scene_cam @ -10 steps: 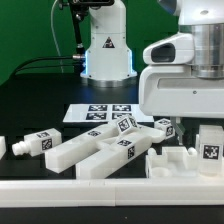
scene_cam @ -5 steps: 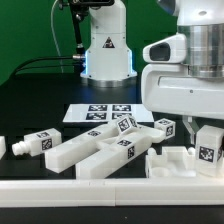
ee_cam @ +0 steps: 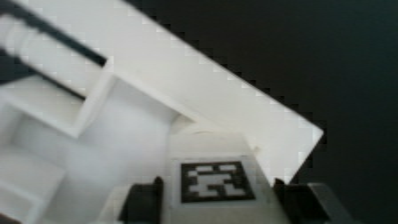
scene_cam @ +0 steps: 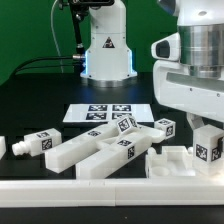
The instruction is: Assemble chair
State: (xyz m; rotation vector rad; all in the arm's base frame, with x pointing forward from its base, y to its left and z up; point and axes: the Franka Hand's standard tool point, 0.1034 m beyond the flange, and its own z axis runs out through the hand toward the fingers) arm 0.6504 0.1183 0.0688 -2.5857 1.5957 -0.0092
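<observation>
Clamped in claw (ee_cam: 221, 200): small tagged block (scene_cam: 209, 146), upright, lower right of exterior view. Just below and left: seat frame (scene_cam: 168, 162), probable target.

Low exterior, close wrist; shared cube (scene_cam: 208, 146)

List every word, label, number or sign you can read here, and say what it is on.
Words, brands, numbers: none readable in either view.
Warning triangle on the white machine base at the back: a sign, its symbol too small to read.
Square tags: black-and-white patterns, not text, on the marker board, the long bars, the small cube and the block in the gripper.
</observation>
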